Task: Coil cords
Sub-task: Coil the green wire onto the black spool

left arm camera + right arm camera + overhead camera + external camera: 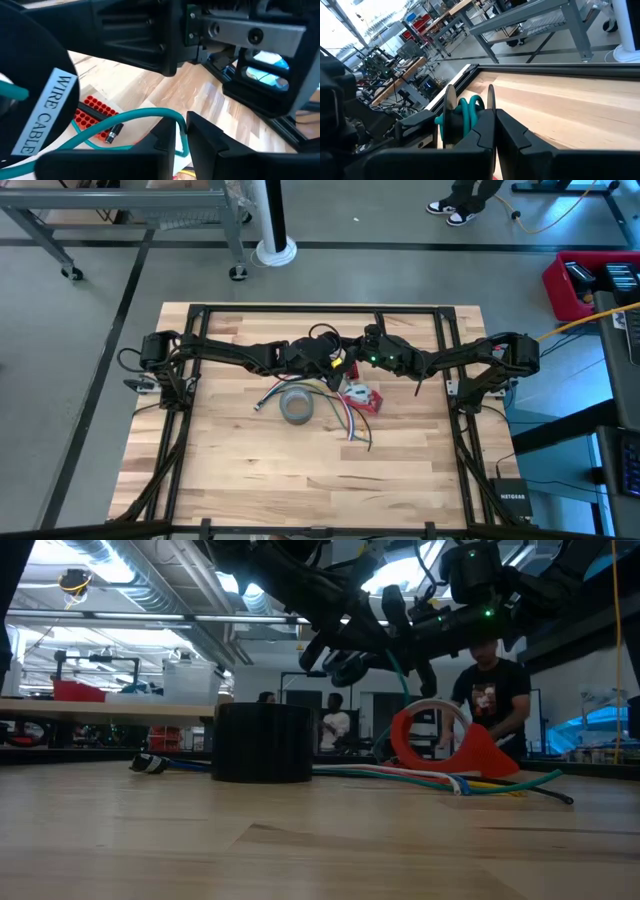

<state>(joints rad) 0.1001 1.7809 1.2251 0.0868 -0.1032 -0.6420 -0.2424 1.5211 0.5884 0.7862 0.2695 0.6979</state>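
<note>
1. Two arms meet high over the far middle of the wooden table (250, 460), and the winding step looks to be under way.
2. The right gripper (492, 131) is pinched shut on the rim of a small spool (449, 117). Teal loops sit between the spool's two round sides.
3. The green cord (150, 114) runs from that spool, held up in the air, down past the left gripper (181, 131). One small dark plug (114, 132) hangs near a red block with holes (95, 116).
4. The left gripper's fingers are only a narrow bit apart, with the cord running through the gap. I cannot tell if they squeeze it or just guide it.
5. I think the next move is to lead the loose cord around the spool again, keeping it snug so the loops do not slip off.
6. A white tag (47, 114) reads "WIRE CABLE".
7. Below the arms, on the table, lie a grey tape roll (297, 406) and a bunch of coloured wires (345, 420).
</note>
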